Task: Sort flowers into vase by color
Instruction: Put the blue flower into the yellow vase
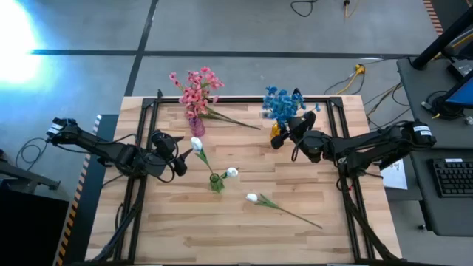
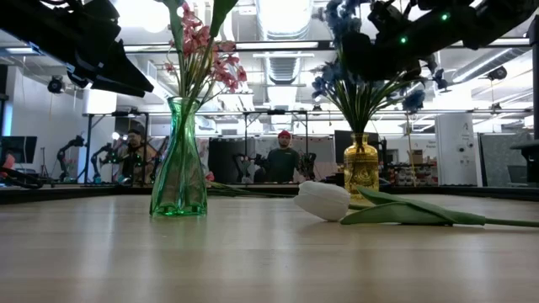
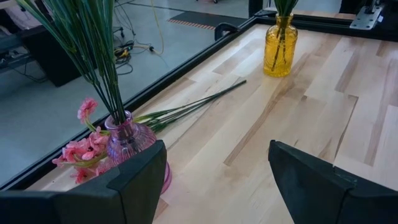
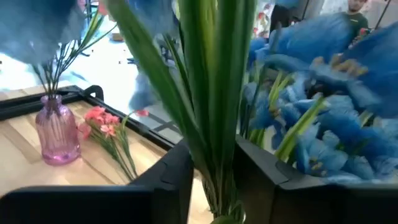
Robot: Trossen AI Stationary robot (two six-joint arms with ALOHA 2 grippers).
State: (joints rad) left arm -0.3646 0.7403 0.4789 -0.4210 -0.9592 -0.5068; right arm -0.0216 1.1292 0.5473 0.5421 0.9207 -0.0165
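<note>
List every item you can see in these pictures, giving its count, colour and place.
table: one, pale wood, black-framed
pink vase: one, back left
yellow vase: one, back right
green vase: one, centre
pink flowers: bunch in pink vase, one sprig lying beside it
blue flowers: bunch, in yellow vase
white flowers: three, two at green vase, one lying loose
people: two, room behind
left hand: open, left of green vase
right hand: around the blue stems
</note>
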